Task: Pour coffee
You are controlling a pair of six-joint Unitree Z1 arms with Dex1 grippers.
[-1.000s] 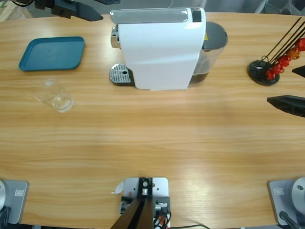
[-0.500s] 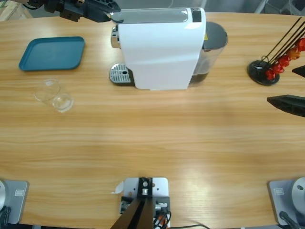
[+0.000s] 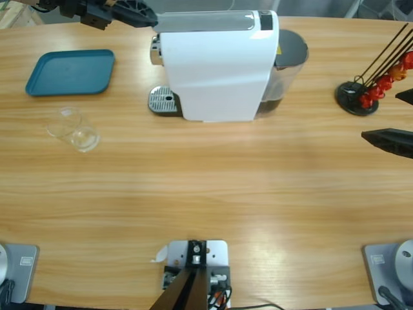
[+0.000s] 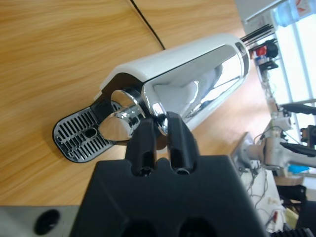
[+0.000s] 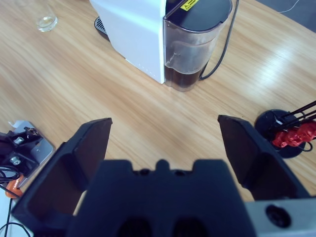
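Observation:
A white coffee machine (image 3: 216,68) stands at the table's far middle, with a chrome lever (image 3: 203,22) along its top and a drip grate (image 3: 163,100) at its left foot. My left gripper (image 3: 147,15) comes in from the upper left. It is shut, and its tips touch the lever's left end (image 4: 148,101). A clear tumbler (image 3: 73,129) stands to the left and looks empty; no coffee is in view. My right gripper (image 5: 165,140) hovers open at the table's right edge (image 3: 387,139), holding nothing.
A blue tray (image 3: 70,71) lies at the far left, behind the tumbler. A dark water tank (image 3: 287,61) sits on the machine's right side. A black stand with red capsules (image 3: 368,90) is at the far right, close to my right gripper.
My left gripper has moved right along the far edge until its tips reached the lever's left end. The right gripper, tumbler and tray have not moved.

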